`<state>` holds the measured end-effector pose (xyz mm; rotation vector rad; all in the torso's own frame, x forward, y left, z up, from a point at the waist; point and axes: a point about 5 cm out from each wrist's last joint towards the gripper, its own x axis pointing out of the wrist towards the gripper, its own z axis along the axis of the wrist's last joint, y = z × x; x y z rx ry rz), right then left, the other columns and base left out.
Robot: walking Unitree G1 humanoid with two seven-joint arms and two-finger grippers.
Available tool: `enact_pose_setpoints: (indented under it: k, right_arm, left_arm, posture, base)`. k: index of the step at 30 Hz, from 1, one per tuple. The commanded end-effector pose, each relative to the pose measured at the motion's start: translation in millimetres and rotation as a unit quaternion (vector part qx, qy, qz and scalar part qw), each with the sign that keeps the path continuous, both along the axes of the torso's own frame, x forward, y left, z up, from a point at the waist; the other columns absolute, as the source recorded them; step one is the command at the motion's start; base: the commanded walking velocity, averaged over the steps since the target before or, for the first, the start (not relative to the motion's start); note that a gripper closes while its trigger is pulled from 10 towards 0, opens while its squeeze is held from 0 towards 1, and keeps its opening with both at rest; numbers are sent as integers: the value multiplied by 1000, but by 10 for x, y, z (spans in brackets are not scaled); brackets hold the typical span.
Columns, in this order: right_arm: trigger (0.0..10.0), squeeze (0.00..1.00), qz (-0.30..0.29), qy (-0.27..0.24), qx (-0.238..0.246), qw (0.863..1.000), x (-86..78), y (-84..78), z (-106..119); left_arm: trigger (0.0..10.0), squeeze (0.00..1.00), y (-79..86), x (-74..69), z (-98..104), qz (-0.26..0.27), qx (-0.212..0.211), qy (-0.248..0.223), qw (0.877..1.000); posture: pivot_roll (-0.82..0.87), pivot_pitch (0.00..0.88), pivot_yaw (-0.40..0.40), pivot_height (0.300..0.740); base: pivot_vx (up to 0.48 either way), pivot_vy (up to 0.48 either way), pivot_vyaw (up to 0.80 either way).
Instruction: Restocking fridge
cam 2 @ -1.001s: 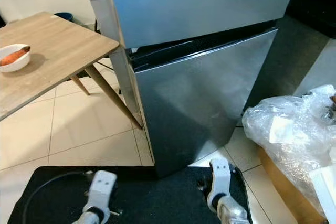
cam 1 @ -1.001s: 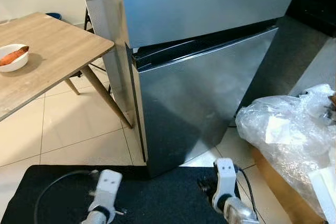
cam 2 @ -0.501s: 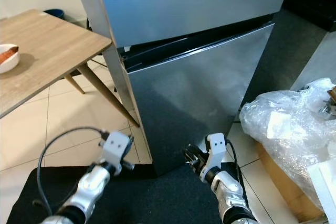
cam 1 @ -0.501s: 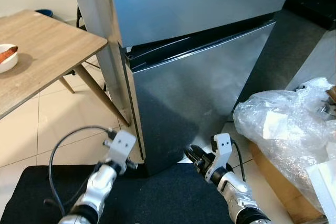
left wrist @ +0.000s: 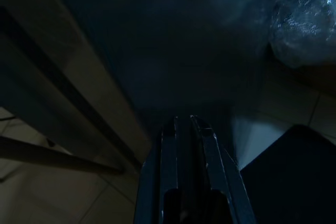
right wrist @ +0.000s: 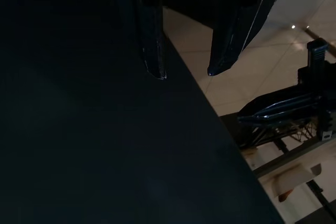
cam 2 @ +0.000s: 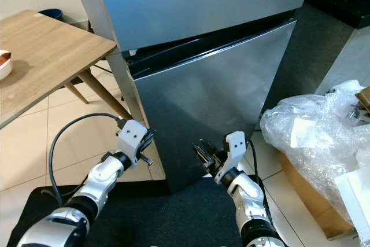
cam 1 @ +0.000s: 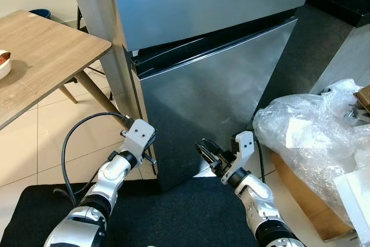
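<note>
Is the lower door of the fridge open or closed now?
Closed: the lower door sits flush with the fridge body, no interior showing.

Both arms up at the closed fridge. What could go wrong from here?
1. The left claw looks shut at the lower fridge door's left edge; it may slip off that smooth edge.
2. The right claw is open close to the door face and could scrape it.
3. The plastic-wrapped bundle sits near the door's right side and may obstruct a wide swing.
</note>
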<state>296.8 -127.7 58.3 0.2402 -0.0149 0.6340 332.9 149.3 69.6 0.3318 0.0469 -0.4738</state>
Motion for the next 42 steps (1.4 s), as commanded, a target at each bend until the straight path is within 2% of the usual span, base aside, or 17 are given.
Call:
enact_pose_setpoints:
  k: [1, 8, 10, 11, 13, 18, 19, 21, 24, 25, 26, 27, 28, 32, 37, 40, 42]
  right_arm:
    - [10000, 0, 6, 1, 8, 1000, -42, 25, -5]
    - [10000, 0, 35, -15, 7, 999, -68, 110, 76]
    - [10000, 0, 41, -21, 6, 999, -51, 136, 113]
    - [10000, 0, 41, -21, 6, 999, -51, 136, 113]
    - [10000, 0, 41, -23, 5, 999, -44, 141, 127]
    - [10000, 0, 42, -23, 5, 999, -43, 145, 131]
    - [10000, 0, 44, -22, 5, 999, -49, 148, 134]
    - [10000, 0, 48, -20, 5, 999, -62, 161, 134]
    - [10000, 0, 53, -19, 4, 998, -78, 177, 128]
    - [10000, 0, 53, -19, 3, 998, -81, 179, 129]
    - [10000, 0, 53, -19, 3, 998, -81, 179, 129]
    - [10000, 0, 52, -19, 3, 998, -83, 179, 130]
    - [10000, 0, 52, -19, 3, 998, -83, 179, 130]
    - [10000, 0, 34, -31, 9, 999, -68, 152, 176]
    - [10000, 0, 21, -43, 20, 999, -59, 121, 238]
    - [10000, 0, 14, -50, 25, 998, -71, 104, 277]
    - [10000, 0, 10, -53, 24, 998, -85, 96, 287]
  left_arm:
    - [10000, 0, 119, 31, 12, 19, 23, 4, 1000]
    - [10000, 0, 308, 130, 103, 98, 53, -13, 994]
    - [10000, 0, 550, 187, 190, 175, 89, -29, 980]
    - [10000, 0, 550, 187, 190, 175, 89, -29, 980]
    - [10000, 0, 724, 207, 258, 228, 112, -43, 966]
    - [10000, 0, 880, 203, 310, 275, 132, -59, 951]
    - [10000, 0, 941, 192, 326, 293, 146, -68, 942]
    - [10000, 0, 958, 174, 298, 289, 146, -60, 944]
    - [10000, 0, 698, 124, 110, 163, 70, 19, 984]
    - [10000, 0, 485, 61, 10, 65, 54, 47, 995]
    - [10000, 0, 485, 61, 10, 65, 54, 47, 995]
    - [10000, 0, 345, 7, -52, 0, 49, 63, 997]
    - [10000, 0, 345, 7, -52, 0, 49, 63, 997]
    - [10000, 0, -41, -34, -60, -102, 27, 58, 993]
    - [10000, 0, -275, 53, 98, -128, 16, 20, 991]
    - [10000, 0, -338, 188, 290, -100, 38, -29, 994]
    - [10000, 0, -277, 289, 427, -42, 62, -74, 994]
  posture:
    - [-138, 162, 30, 740]
    - [-140, 160, 26, 740]
    - [-138, 161, 25, 740]
    - [-138, 161, 25, 740]
    - [-136, 160, 24, 740]
    - [-133, 159, 22, 740]
    - [-133, 159, 22, 740]
    - [-130, 160, 22, 740]
    - [-130, 163, 25, 740]
    - [-129, 166, 26, 740]
    - [-129, 166, 26, 740]
    - [-129, 166, 26, 740]
    - [-129, 166, 26, 740]
    - [-135, 178, 44, 740]
    - [-139, 194, 67, 740]
    - [-149, 201, 85, 740]
    - [-155, 202, 95, 740]
  base:
    - [0, 0, 0]
    - [0, 0, 0]
    - [0, 0, 0]
    - [0, 0, 0]
    - [0, 0, 0]
    - [0, 0, 0]
    - [0, 0, 0]
    - [0, 0, 0]
    - [0, 0, 0]
    - [0, 0, 0]
    - [0, 0, 0]
    - [0, 0, 0]
    - [0, 0, 0]
    - [0, 0, 0]
    - [0, 0, 0]
    - [0, 0, 0]
    - [0, 0, 0]
